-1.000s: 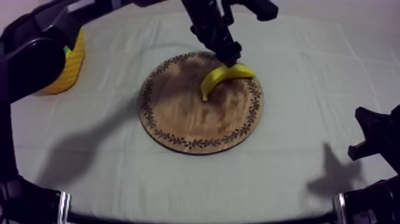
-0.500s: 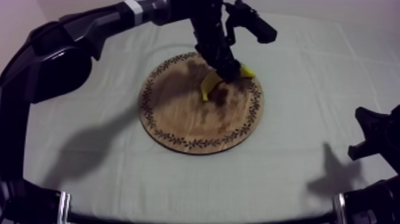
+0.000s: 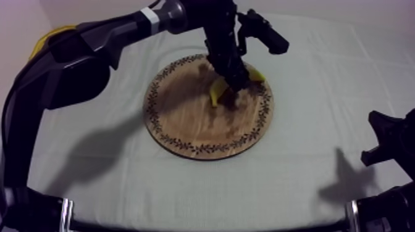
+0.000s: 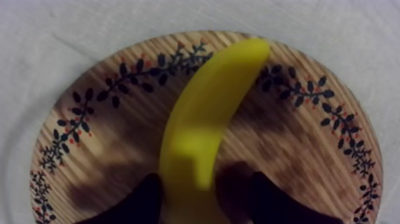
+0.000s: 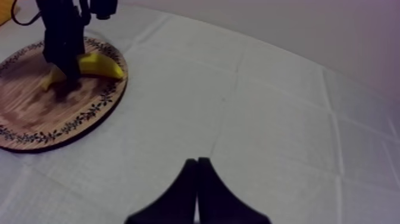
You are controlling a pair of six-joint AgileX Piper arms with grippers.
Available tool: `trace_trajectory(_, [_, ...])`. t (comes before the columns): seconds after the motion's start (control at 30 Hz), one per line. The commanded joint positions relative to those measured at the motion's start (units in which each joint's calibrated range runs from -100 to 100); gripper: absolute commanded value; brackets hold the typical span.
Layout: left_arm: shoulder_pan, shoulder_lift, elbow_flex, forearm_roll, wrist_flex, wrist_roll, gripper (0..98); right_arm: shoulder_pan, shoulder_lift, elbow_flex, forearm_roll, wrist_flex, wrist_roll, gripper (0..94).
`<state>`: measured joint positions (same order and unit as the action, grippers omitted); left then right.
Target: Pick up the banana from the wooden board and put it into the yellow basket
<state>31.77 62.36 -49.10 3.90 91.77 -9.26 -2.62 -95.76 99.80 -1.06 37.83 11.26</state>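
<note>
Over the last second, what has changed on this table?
The left gripper came down over the banana, from its far edge to its middle; its open fingers now straddle it, not yet closed. The banana, the wooden board and the shut right gripper stayed put.

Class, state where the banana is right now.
In the top view the banana lies on the upper right part of the board, near its rim, under the left gripper.

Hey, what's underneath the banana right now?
The wooden board lies under the banana, with its patterned rim showing on both sides. In the top view the left gripper covers the banana's middle, so where banana meets board there is hidden.
</note>
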Motion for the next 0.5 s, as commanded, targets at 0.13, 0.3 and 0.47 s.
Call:
trace_trajectory(0.13, [0.1, 2.7, -5.8, 0.06, 4.0, 0.2, 35.5, 0.0, 0.0, 0.0, 0.0, 0.0, 0.0, 0.2])
trace_trajectory(0.3, [0.6, 2.8, -8.1, -0.17, 5.5, 0.8, 24.2, 0.0, 0.0, 0.0, 0.0, 0.0, 0.0, 0.2])
trace_trajectory(0.47, [0.5, -1.6, -6.9, -0.95, 6.5, 2.5, 19.2, 0.0, 0.0, 0.0, 0.0, 0.0, 0.0, 0.2])
